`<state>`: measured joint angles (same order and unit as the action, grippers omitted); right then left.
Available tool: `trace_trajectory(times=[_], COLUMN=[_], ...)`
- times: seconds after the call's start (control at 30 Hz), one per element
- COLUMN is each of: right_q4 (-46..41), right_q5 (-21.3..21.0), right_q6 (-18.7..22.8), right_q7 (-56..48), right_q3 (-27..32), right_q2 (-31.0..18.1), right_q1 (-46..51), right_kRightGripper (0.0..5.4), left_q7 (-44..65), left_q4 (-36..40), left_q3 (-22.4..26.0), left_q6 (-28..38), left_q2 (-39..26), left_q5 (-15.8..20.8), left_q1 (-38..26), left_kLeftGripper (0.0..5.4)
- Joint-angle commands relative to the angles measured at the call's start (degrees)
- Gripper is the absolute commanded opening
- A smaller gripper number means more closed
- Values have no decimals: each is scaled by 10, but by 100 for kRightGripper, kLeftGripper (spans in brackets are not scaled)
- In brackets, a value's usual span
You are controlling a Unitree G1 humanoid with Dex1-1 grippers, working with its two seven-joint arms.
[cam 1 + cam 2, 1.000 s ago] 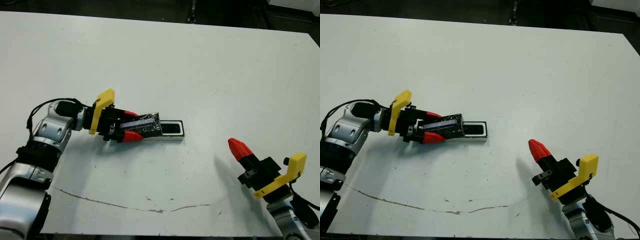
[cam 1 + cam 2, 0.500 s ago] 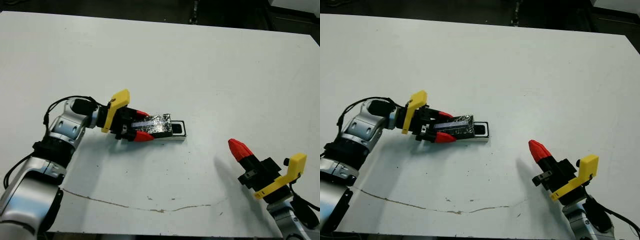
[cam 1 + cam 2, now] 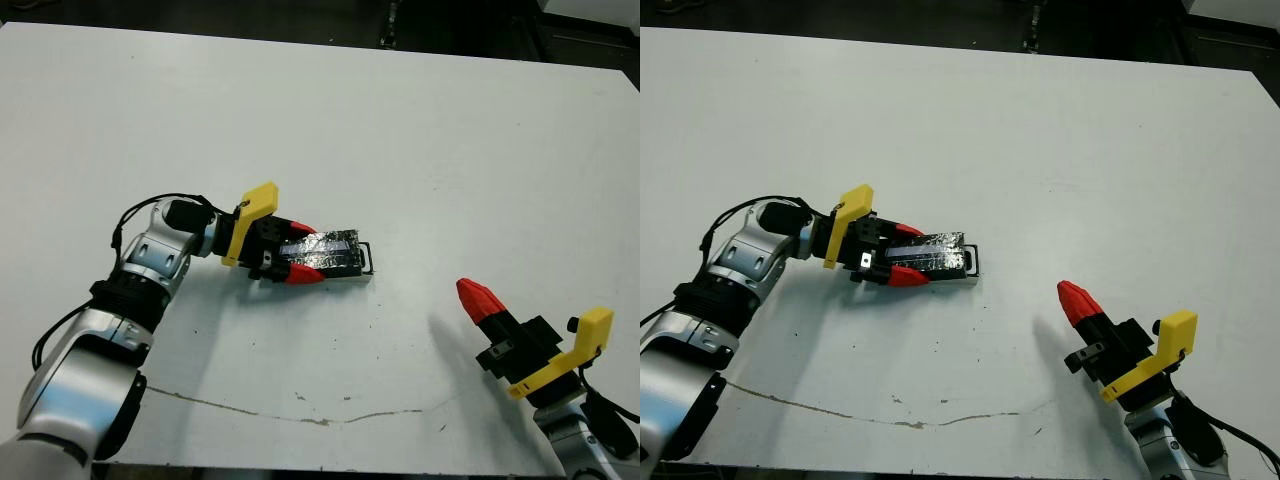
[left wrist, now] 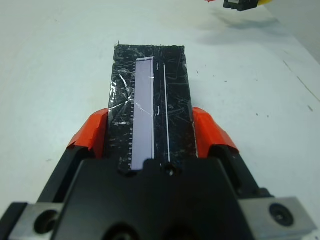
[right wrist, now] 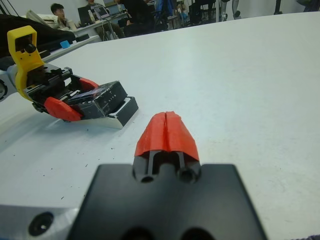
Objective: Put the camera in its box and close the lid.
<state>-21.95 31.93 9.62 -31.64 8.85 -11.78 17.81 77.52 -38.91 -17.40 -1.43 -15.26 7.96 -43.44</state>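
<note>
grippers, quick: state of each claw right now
Left claw: closed on the lid, over the box.
Right claw: closed, empty.

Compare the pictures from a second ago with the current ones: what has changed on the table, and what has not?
The left end effector, shut on the lid, has slid it rightward along the box, so only the box's right end shows uncovered now. The box itself has not moved, and the right end effector stays shut and idle at the table's near right.
</note>
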Motion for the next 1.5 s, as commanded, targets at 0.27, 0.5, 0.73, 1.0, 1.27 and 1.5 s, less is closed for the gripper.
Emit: trace_trajectory(times=[0.27, 0.5, 0.73, 1.0, 1.27, 1.5], right_q4=[-1, -1, 1, 5, -2, 1], right_q5=[0, 4, 1, 3, -1, -2], right_q6=[-6, -4, -9, -7, -1, -4], right_q7=[0, -2, -3, -8, 0, -2], right_q3=[4, 6, 5, 6, 7, 6], right_q2=[-5, -7, -5, -5, -7, -7], right_q1=[12, 12, 12, 10, 11, 9], right_kRightGripper=[0, 0, 0, 0, 0, 0], left_q7=[22, 19, 11, 8, 8, 5], left_q4=[-80, -108, -119, -106, -114, -115], left_q3=[-46, -54, -62, -78, -70, -66], left_q6=[-1, 21, 48, 73, 107, 111], left_q2=[94, 124, 133, 125, 120, 117], left_q5=[-25, -31, -42, -66, -73, -72], left_q1=[-6, -13, -17, -27, -31, -29], left_kLeftGripper=[315, 315, 315, 373, 467, 530])
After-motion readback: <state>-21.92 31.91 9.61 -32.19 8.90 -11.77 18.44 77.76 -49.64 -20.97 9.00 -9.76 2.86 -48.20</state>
